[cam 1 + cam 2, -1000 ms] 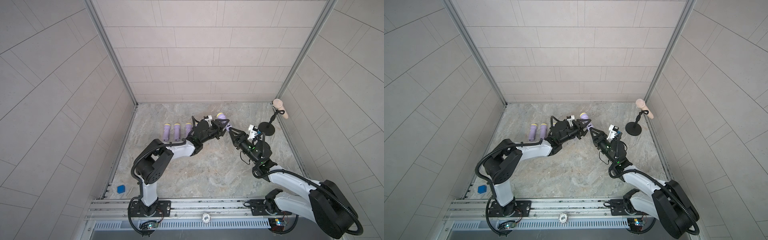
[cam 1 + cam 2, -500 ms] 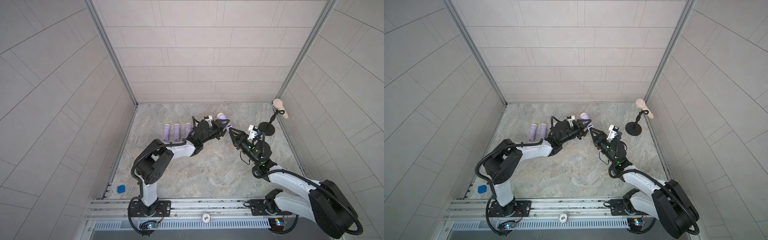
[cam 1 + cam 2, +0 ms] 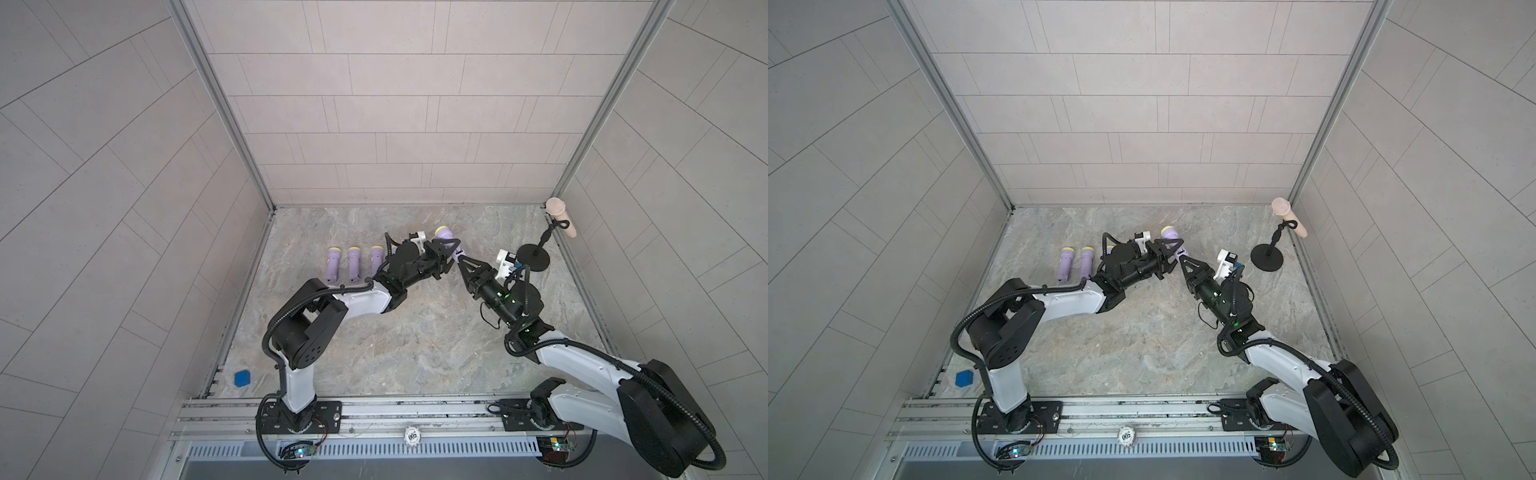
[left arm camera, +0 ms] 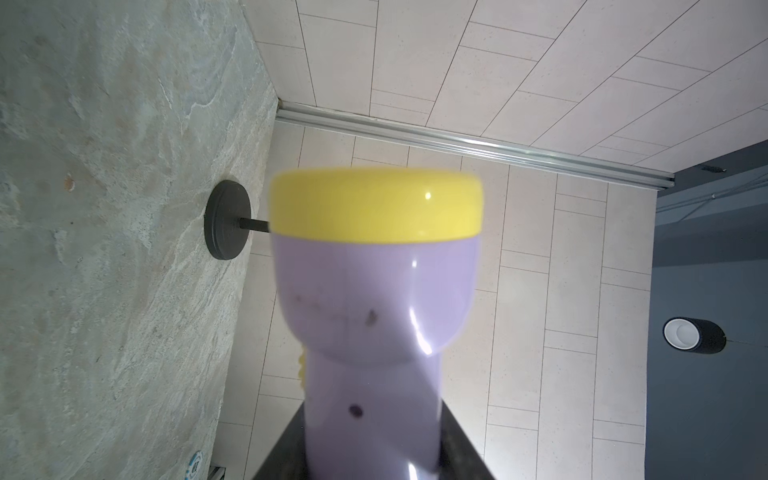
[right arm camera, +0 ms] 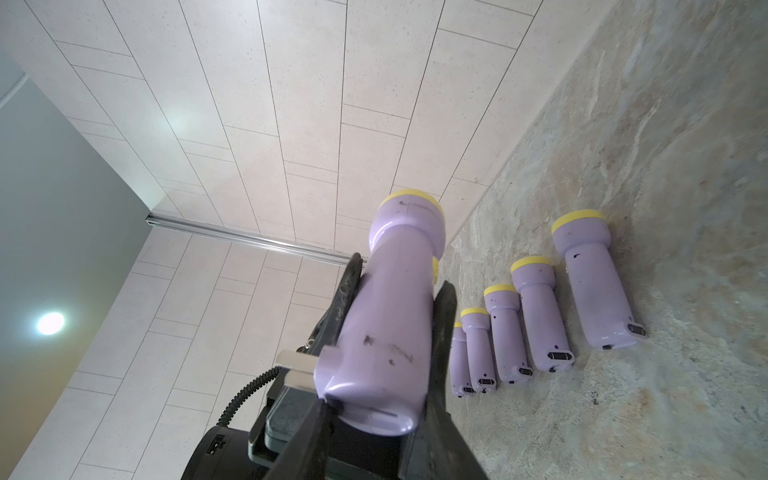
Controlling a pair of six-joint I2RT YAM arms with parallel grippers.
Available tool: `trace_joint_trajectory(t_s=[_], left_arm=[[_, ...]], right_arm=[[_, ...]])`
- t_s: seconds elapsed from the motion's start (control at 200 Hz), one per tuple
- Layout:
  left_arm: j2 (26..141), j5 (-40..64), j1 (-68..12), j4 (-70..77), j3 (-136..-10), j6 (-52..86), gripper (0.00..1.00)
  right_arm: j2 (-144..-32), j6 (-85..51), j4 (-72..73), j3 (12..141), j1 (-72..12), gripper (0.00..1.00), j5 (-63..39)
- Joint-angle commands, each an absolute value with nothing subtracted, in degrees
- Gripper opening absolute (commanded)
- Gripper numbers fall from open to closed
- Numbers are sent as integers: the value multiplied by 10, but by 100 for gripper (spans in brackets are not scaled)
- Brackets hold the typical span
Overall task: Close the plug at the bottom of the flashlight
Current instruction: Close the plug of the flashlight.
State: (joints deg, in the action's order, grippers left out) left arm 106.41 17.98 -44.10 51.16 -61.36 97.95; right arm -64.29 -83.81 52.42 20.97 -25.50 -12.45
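Jaws of the left tool (image 3: 444,257) are clamped on the barrel of a lilac plastic flashlight (image 5: 386,316) with a yellow head, holding it clear above the grey marbled tabletop (image 3: 415,340). The right tool (image 3: 461,264) has its tip at the flashlight's bottom end, with its own jaws on either side of it. Farther out, more lilac flashlights (image 5: 540,320) lie side by side on the tabletop, and a black round-based stand (image 3: 533,262) sits near its right edge.
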Motion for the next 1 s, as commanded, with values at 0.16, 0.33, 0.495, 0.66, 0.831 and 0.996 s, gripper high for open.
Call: trace_joint_trajectory(t_s=[0.16, 0.33, 0.495, 0.66, 0.831, 0.996], left_arm=[[1071, 194, -451, 531, -612, 988, 0], [1070, 195, -451, 531, -612, 988, 0], [1069, 197, -451, 532, -613, 988, 0], [1067, 196, -452, 534, -610, 989, 0], [1067, 196, -453, 535, -610, 989, 0], [1067, 196, -453, 535, -612, 989, 0]], right_arm=[[-635, -834, 549, 218, -258, 40, -117], [-634, -833, 550, 217, -257, 39, -115], [-632, -831, 550, 216, -257, 38, -112], [-633, -829, 550, 217, -257, 37, -112], [-635, -829, 551, 217, -258, 36, -111], [-636, -828, 553, 217, -258, 33, -112]])
